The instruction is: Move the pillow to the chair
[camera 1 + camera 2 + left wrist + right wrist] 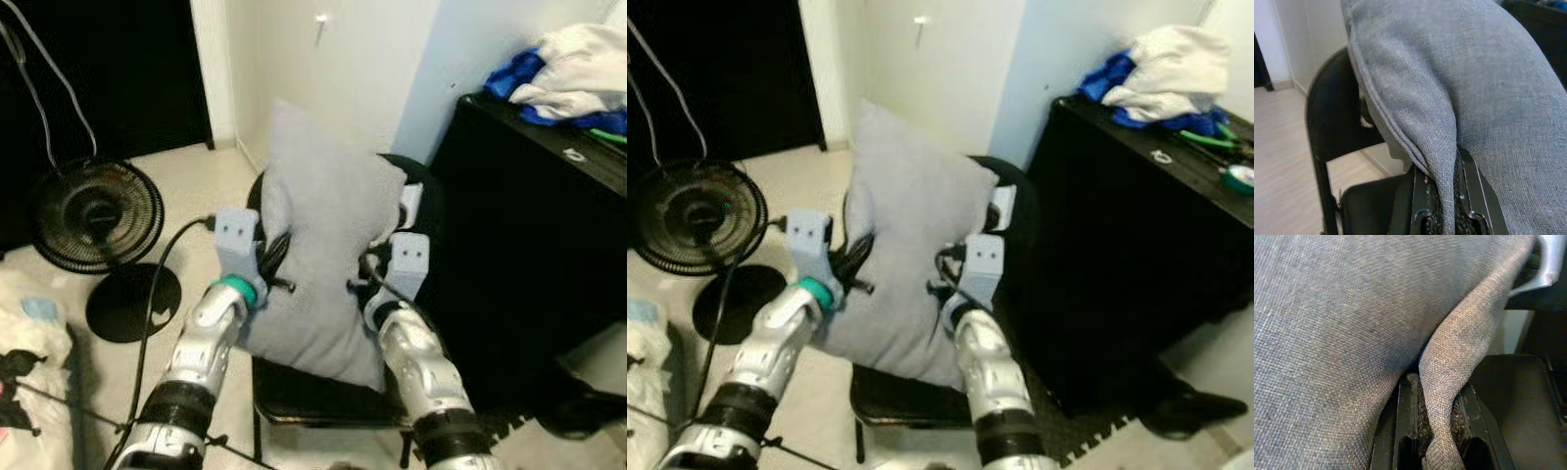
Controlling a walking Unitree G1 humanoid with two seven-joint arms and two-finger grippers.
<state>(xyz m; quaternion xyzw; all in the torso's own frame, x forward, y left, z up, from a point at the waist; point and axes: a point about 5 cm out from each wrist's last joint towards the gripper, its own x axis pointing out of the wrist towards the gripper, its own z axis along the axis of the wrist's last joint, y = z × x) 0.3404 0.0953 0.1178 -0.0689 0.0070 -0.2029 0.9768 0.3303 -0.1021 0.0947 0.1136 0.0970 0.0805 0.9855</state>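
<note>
So the big grey woven-fabric pillow sits mid-frame, held up over the black folding chair, with the left gripper and right gripper each clamped on a pinched fold of its side edges. It looks soft, light and floppy, so I'd say grabbing the seams like this beats squeezing the middle. Its long axis runs roughly upright, top corner pointing toward the upper centre, leaning at the chair back.
</note>
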